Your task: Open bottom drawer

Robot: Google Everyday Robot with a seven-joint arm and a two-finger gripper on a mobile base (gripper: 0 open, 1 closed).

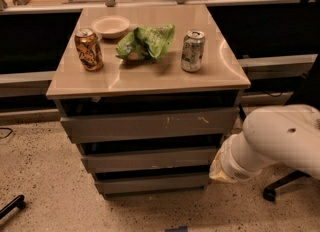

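Observation:
The bottom drawer [152,182] is the lowest, narrowest grey front of the beige-topped cabinet [150,76], and it sits closed. Above it are the middle grey front [150,159] and the tall top front [150,124] with white scratch marks. My white arm [280,141] reaches in from the right. My gripper [218,170] is at its end, beside the cabinet's right edge, level with the gap between the middle and bottom drawers.
On the cabinet top stand a brown can [89,49], a white bowl [110,26], a green crumpled bag [146,41] and a silver-green can [193,51]. An office chair base [280,186] is at the right. A dark object [12,207] lies on the speckled floor at the left.

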